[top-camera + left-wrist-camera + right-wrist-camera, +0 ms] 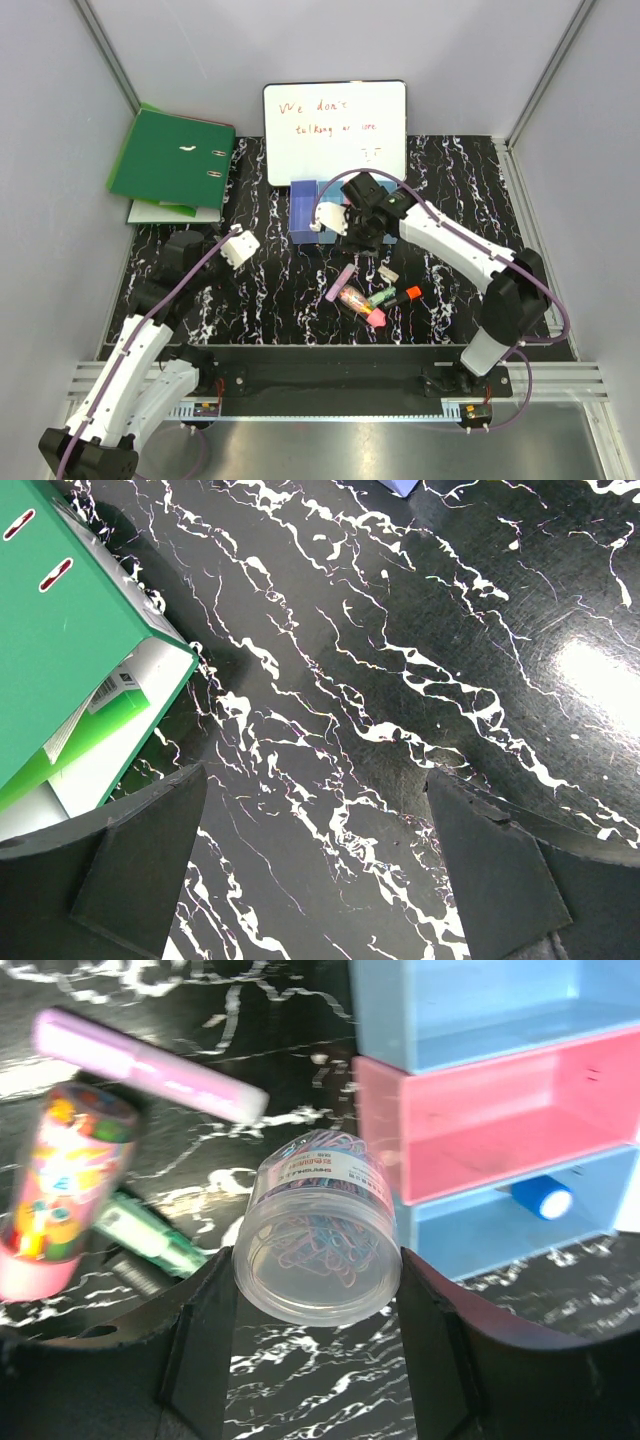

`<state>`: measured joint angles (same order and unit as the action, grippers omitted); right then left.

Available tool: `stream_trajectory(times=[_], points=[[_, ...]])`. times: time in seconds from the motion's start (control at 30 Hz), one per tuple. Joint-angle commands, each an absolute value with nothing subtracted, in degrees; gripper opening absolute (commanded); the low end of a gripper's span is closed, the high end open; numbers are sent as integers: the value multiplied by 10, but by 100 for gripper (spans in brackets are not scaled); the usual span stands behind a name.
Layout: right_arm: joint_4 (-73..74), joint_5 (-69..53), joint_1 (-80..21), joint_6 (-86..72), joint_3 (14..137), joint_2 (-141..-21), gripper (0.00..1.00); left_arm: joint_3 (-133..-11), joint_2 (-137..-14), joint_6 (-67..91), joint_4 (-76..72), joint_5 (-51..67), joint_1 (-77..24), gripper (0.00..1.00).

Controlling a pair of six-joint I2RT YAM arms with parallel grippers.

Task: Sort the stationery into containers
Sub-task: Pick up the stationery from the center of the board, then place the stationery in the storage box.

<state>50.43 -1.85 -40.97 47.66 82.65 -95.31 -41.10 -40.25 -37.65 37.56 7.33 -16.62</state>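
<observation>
From above, the black marbled bench point(270, 300) carries a green ring binder point(172, 158) at the far left and a whiteboard point(335, 130) with red writing at the back. In front of the whiteboard stands the row of containers point(303, 212). Only its purple-blue end bin shows plainly; the rest lies under the right arm point(450, 245). The right pincer point(347, 230) hangs just beside that row on its near side, and what it holds cannot be made out here. Near it, toward the front edge, lies a loose cluster: a lilac marker point(341, 283), a patterned tube point(352, 298), a green highlighter point(381, 297) and an orange highlighter point(410, 294), several of them touching. The left pincer point(240, 247) is well apart from all this, over bare bench to the right of the binder. In the left wrist view its fingers point(140, 870) stand wide apart with nothing between them, and the binder's corner fills the upper left. In the right wrist view the two fingers point(200, 1340) are clamped on a clear tub of paper clips point(316, 1240), one on each side, the tub tilted with its base toward the camera. To its right three bins show, one above another in the picture: light blue, pink, light blue. A round blue piece point(542, 1198) lies in the nearest light blue one. The marker, the tube and the green highlighter lie on the bench to the left of the tub.
</observation>
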Motion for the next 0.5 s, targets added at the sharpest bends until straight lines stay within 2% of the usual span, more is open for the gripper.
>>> stream_trajectory(times=[0.0, 0.27, 0.47], points=[[464, 39, -389, 470, 858, -959, 24, -416, -403, -374, 347, 83, -170, 99], [452, 34, -299, 483, 938, -1034, 23, -407, -394, -387, 347, 76, -169, 99], [452, 26, -280, 496, 969, -1070, 23, -405, -402, -384, 345, 78, -169, 99]])
